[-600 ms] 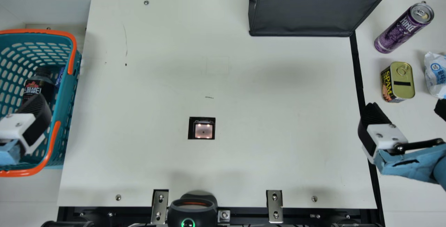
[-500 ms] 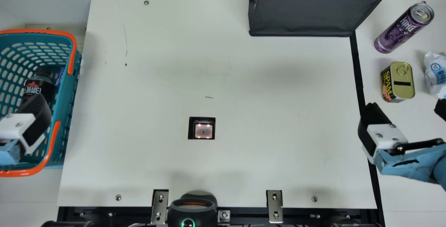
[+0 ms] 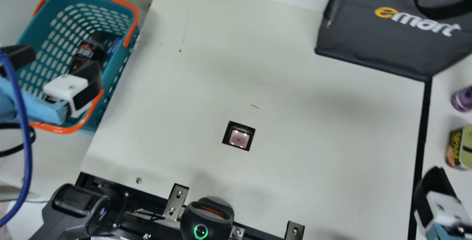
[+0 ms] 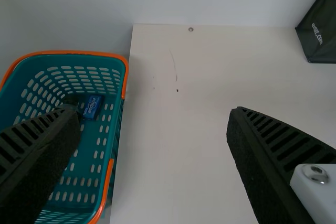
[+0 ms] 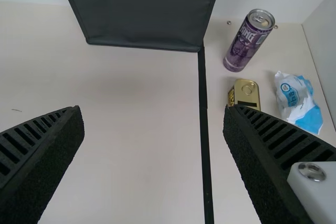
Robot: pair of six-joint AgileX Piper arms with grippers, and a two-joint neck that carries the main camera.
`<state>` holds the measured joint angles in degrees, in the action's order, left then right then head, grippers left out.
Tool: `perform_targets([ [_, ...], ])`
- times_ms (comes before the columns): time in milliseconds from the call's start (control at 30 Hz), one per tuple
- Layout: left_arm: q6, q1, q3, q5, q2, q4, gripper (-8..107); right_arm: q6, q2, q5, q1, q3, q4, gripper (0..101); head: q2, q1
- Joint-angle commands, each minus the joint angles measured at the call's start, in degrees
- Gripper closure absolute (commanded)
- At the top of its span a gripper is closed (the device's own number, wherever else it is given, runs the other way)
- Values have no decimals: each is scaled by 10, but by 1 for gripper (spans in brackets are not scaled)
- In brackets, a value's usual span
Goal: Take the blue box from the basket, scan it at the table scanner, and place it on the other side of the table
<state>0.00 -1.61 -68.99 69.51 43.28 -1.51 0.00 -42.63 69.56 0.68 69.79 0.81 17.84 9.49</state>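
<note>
The blue box (image 4: 92,107) is in the basket (image 3: 33,30), near its far right corner, just beside a dark bottle (image 3: 86,52); whether box and bottle touch, I cannot tell. The basket is teal with pierced walls and orange handles, and it sits just beside the left edge of the desk (image 3: 313,140). Over the basket is the left gripper (image 3: 62,61), its jaws wide open. A blue cable (image 3: 26,140) hangs in front of that side of the main view. The right gripper (image 3: 437,192) is at the opposite side, by the black strip (image 3: 424,122) along the desk's right edge, and the right wrist view shows its jaws spread wide as well. The table scanner (image 3: 239,137) is set into the desk between the two arms, its small square window lit. At the near edge is a black device (image 3: 206,221) with a glowing green ring. A dark bag (image 3: 368,44) stands at the far right of the desk. Past the black strip are a purple can (image 5: 247,40), a yellow-and-black tin (image 5: 245,94) near it, and a blue-and-white packet (image 5: 299,100) beside the tin, a little apart from it.
</note>
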Motion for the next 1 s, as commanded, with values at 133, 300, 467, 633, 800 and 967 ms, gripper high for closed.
perform_targets([
  [133, 0, 0, 0, 0, 0, 0, 9, 0, 0, 0, 0, 0, 0, 6, 6, -16],
  [300, 0, 0, 0, 0, 0, 0, 9, 0, 0, 0, 0, 0, 0, 6, 6, -16],
  [467, -11, 16, 5, -6, 4, 15, 9, 0, 0, 0, 0, 0, 0, 6, 6, -16],
  [633, -43, 56, 19, -19, 15, 52, 9, 0, 0, 0, 0, 0, 0, 6, 6, -16],
  [800, -81, 98, 33, -29, 30, 92, 9, 0, 0, 0, 0, 0, 0, 6, 6, -16],
  [967, -110, 138, 46, -39, 47, 122, 9, 0, 0, 0, 0, 0, 0, 6, 6, -16],
])
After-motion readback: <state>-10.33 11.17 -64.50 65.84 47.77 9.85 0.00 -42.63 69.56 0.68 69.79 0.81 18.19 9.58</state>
